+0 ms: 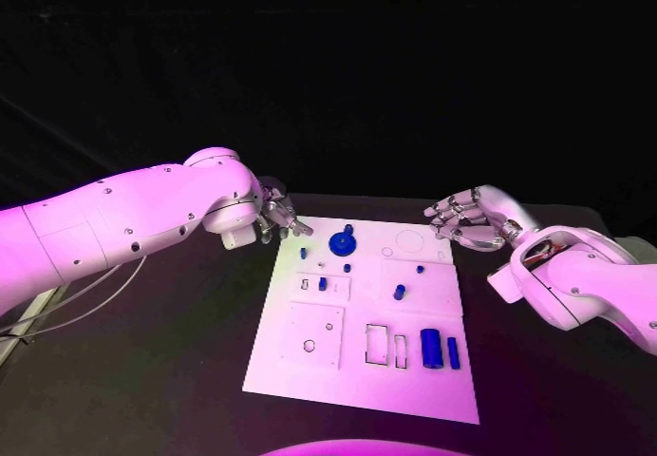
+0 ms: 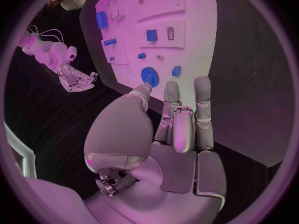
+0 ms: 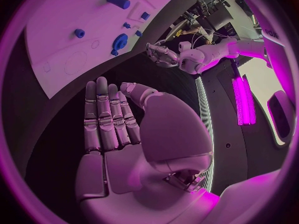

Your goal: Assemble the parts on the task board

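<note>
The white task board lies in the middle of the black table, its small blue parts scattered across it: a gear-like disc near the far edge, a stubby blue peg just beside it, four more small pieces in the board's middle band, and a larger cylinder with a slim bar alongside it toward the near right. Several outlined recesses on the board stand unfilled.

My left hand hovers off the board's far left corner, near the disc; from my left wrist its fingers are partly bent, one curled in toward the palm, touching nothing. My right hand waits off the far right corner, clear of the board, fingers straight and together, palm bare, holding nothing.

By my reading, assembly has hardly begun: no part is in hand, and most pieces look loose rather than seated, though I cannot tell from here whether the disc is already in its place. The step in hand is choosing and approaching a first part. The next move likely calls for my left hand to come down over the far-left pieces and close carefully on one, since they are small and sit close together.
</note>
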Controlling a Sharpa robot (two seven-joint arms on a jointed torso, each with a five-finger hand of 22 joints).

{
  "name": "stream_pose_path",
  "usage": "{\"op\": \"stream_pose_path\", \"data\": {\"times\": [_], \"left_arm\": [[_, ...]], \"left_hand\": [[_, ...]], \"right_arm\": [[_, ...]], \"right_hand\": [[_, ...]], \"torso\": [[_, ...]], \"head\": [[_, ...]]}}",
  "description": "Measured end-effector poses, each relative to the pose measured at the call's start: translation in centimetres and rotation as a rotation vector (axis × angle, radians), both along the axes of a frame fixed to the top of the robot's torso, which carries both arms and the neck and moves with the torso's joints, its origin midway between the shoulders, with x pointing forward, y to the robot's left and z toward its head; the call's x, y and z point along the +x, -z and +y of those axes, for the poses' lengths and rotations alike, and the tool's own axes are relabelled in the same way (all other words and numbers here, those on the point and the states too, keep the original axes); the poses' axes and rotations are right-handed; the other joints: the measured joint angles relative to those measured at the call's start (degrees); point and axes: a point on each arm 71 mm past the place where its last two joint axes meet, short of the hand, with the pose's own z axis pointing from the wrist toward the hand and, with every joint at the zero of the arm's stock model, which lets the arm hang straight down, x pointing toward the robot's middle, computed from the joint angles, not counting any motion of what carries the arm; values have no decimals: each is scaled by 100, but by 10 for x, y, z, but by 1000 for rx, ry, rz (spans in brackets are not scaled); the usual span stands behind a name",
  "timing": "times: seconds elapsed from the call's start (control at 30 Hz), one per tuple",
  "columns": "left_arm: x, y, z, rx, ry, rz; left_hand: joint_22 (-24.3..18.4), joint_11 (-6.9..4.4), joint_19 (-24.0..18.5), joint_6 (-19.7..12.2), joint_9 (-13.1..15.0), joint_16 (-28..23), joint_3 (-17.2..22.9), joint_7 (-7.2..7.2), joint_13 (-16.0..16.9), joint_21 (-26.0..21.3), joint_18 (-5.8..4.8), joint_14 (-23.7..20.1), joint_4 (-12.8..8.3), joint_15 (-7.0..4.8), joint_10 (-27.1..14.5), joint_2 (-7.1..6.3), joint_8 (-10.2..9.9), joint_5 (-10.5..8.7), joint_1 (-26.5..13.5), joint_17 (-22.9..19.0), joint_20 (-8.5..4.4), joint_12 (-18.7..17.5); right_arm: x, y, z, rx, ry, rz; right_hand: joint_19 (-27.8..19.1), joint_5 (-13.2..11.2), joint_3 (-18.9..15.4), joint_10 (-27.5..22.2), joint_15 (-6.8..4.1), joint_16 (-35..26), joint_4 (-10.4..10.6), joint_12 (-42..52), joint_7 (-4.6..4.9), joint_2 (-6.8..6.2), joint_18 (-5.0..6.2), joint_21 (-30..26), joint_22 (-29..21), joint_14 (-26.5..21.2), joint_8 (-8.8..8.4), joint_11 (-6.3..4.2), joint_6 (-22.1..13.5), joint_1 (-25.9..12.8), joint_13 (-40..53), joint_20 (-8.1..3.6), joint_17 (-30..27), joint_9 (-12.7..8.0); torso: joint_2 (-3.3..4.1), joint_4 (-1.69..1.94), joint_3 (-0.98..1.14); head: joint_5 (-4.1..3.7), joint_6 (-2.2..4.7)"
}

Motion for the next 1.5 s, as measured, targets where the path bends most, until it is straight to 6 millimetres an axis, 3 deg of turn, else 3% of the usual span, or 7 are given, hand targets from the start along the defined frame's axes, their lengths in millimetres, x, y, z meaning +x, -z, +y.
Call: {"op": "stream_pose_path", "data": {"times": [0.37, 0.5, 0.77, 1.1, 1.5], "left_arm": [[15, 3, -5, 107, 27, 27], [19, 6, -10, 144, 41, 36], [24, 13, -12, 191, 49, 52], [27, 20, -13, 212, 53, 80], [28, 29, -14, 224, 59, 117]], "left_hand": [[392, -31, 238, 116, -168, 191, -191, -29, -24, 160, 0, 0, -3, 0, 32, 9, 0, 0, -177, 108, 10, 83], [404, -52, 258, 145, -208, 191, -269, -42, -25, 183, 0, 0, -2, 0, 58, 4, 0, 0, -228, 108, -11, 133], [483, -60, 299, 166, -252, 227, -380, -62, -24, 210, 0, 0, -2, -1, 104, -19, 28, 0, -250, 107, -11, 191], [657, -60, 412, 206, -312, 302, -451, -62, -24, 321, -1, 0, 5, -1, 145, 79, 28, 0, -348, 106, -21, 256], [688, -76, 432, 227, -338, 302, -484, -81, -24, 344, 0, 0, 5, -1, 160, 102, 50, 0, -371, 105, -41, 256]], "right_arm": [[1, -3, 1, 83, -15, -17], [0, -4, 4, 98, -24, -21], [-1, -5, 6, 115, -31, -27], [-2, -5, 8, 125, -35, -29], [-2, -6, 8, 127, -36, -27]], "right_hand": [[12, 10, -88, 111, 38, -473, -53, -182, 29, 45, 0, -119, -141, 186, 129, 32, -71, 45, -638, 73, -357, -74], [-88, 43, -88, 115, 42, -672, -53, -250, 41, 59, 0, -312, -279, 181, 169, 37, -144, 31, -847, 173, -476, -108], [-88, 43, -88, 94, 70, -783, -53, -264, 48, 78, 0, -405, -400, 153, 214, 58, -192, 12, -1003, 173, -559, -122], [-109, 43, -88, 94, 70, -848, -53, -264, 48, 78, 0, -440, -446, 153, 236, 58, -192, 12, -1068, 194, -591, -134], [-88, 43, -88, 94, 92, -914, -53, -264, 28, 78, 0, -508, -503, 174, 254, 58, -212, 12, -1138, 214, -631, -140]], "torso": [[13, -9, -7], [16, -12, -8], [13, -24, -7], [10, -18, -1], [8, -18, -3]], "head": [[51, -2], [66, -5], [78, -23], [79, -34], [101, -55]]}}
